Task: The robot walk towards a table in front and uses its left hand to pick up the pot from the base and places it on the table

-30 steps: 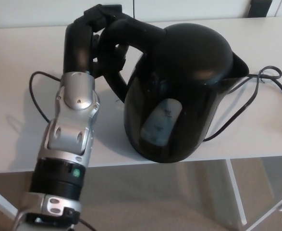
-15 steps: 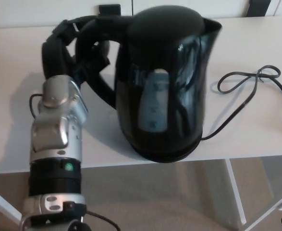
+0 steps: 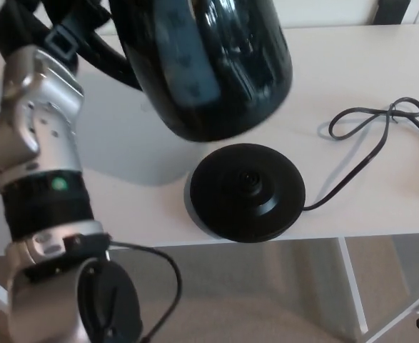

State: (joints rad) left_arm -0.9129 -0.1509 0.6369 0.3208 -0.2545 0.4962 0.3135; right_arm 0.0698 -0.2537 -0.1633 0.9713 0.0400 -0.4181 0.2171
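Above the round base [image 3: 245,191] near the table's [image 3: 380,64] front edge, the pot [image 3: 209,64] hangs tilted and clear, carried by the left hand [image 3: 31,25], fingers closed round its handle [image 3: 109,57], apparently for setting down beside the base.

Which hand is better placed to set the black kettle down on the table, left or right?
Left. The left hand holds the glossy black plastic kettle by its handle, lifted clear of the round black base on the white table. The right hand is barely in view.
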